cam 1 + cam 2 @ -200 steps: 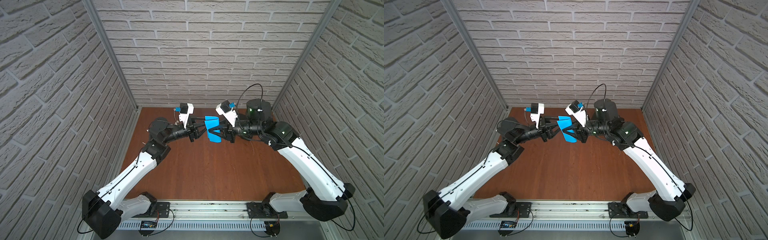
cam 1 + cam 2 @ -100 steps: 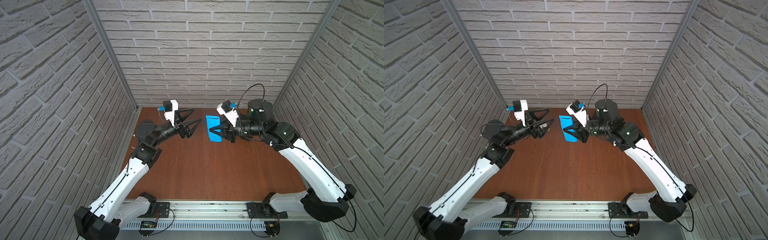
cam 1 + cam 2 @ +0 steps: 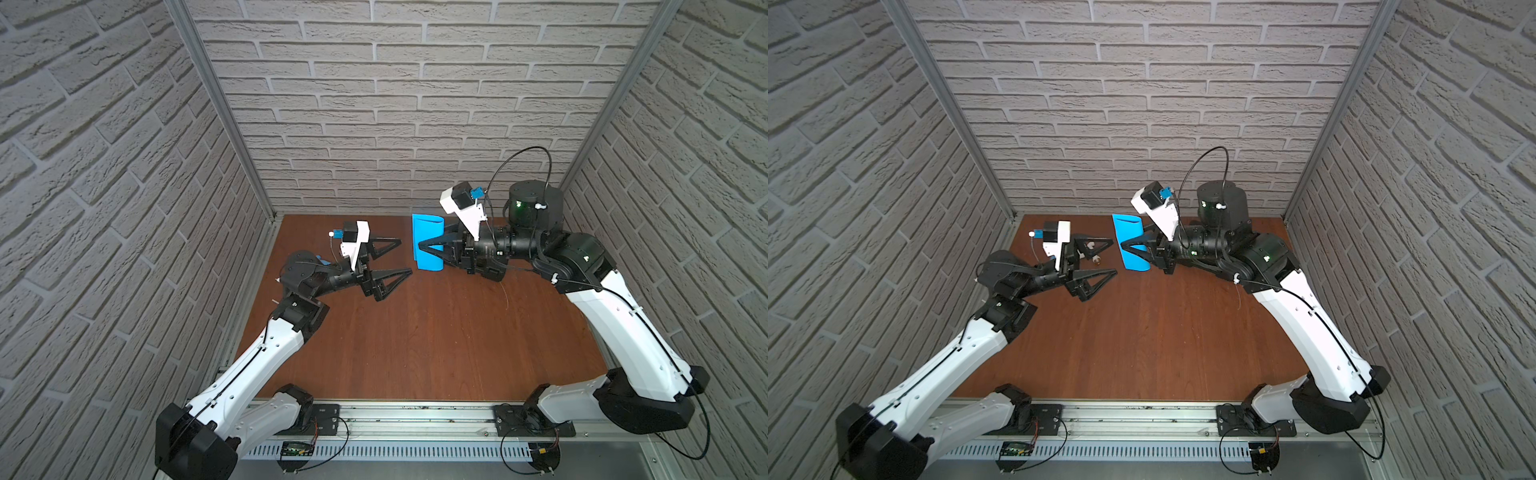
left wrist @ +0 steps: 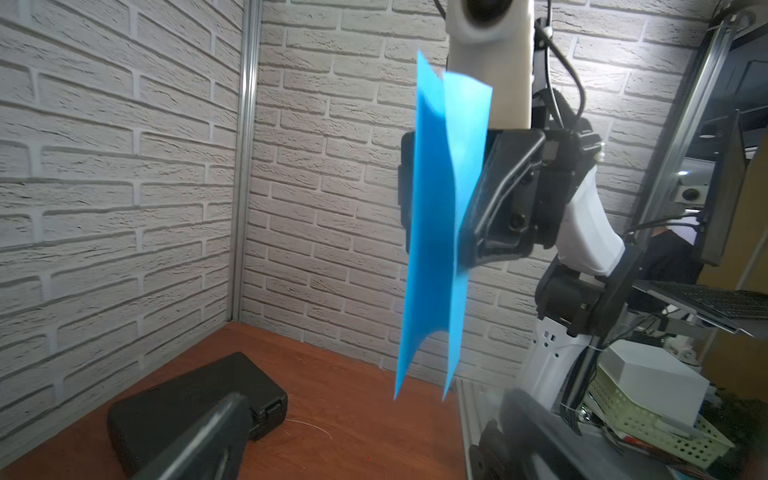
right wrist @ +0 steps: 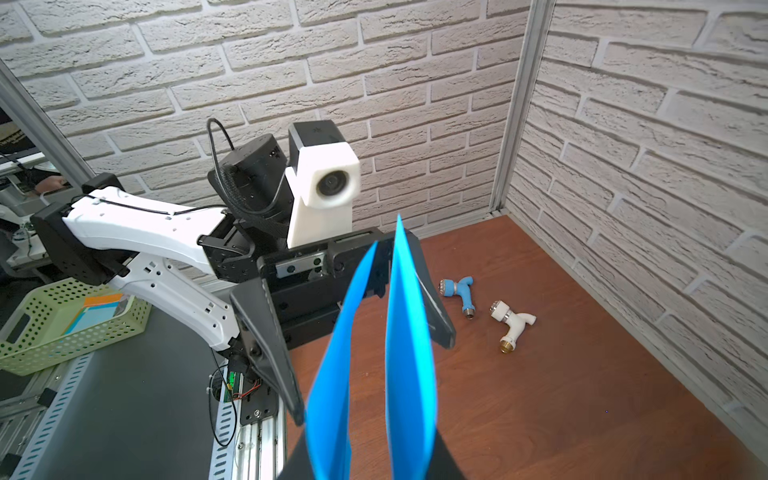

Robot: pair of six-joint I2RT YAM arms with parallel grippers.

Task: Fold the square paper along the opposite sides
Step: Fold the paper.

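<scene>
The square paper (image 3: pixel 428 243) (image 3: pixel 1131 245) is bright blue and hangs in the air over the back of the table, bent into a U with its two halves apart. My right gripper (image 3: pixel 428 251) (image 3: pixel 1133 249) is shut on it, one finger outside each half. In the right wrist view the two blue flaps (image 5: pixel 409 353) rise from between its fingers (image 5: pixel 449 461). My left gripper (image 3: pixel 405 255) (image 3: pixel 1114 256) stands wide open to the left of the paper, clear of it and holding nothing. In the left wrist view the paper (image 4: pixel 436 232) hangs ahead of the open fingers (image 4: pixel 208 436).
A black case (image 4: pixel 195 403) lies on the table near the back corner under my right arm. A blue tap (image 5: pixel 459 291) and a white tap (image 5: pixel 513 324) lie by the left wall at the back. A green basket (image 5: pixel 62 316) stands outside the cell.
My left gripper has opened, let go of the paper and drawn back to the left. The right gripper still holds the bent paper and has raised it a little.
</scene>
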